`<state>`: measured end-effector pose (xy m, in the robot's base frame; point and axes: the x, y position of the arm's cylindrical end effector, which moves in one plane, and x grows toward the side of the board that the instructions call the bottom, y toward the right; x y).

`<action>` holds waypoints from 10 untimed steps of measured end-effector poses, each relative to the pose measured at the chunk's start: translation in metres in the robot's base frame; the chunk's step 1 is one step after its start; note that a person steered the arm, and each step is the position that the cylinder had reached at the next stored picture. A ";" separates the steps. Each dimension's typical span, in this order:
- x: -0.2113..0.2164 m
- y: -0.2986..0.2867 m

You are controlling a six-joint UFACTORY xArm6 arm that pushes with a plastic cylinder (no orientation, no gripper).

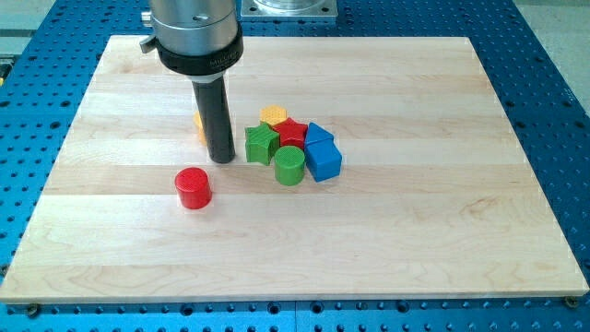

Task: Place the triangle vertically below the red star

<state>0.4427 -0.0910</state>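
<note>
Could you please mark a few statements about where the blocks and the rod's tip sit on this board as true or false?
1. My tip stands just to the view's left of the green star block. True.
2. The red cylinder is packed into the cluster. False: it sits alone, toward the view's bottom left of the cluster.
3. The red star sits inside the cluster, behind the green cylinder. True.
4. A blue block lies at the cluster's left end. False: it is at the view's right end.
5. An orange block is partly hidden behind the rod. True.
</note>
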 end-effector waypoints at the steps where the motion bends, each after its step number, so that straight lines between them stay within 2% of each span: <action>1: -0.011 0.015; 3: -0.010 0.133; 4: 0.001 0.156; 5: 0.017 0.153; 6: 0.022 0.201; 7: 0.015 0.221; 8: -0.006 0.207; 9: -0.007 0.199; 10: -0.030 0.217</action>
<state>0.4128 0.1255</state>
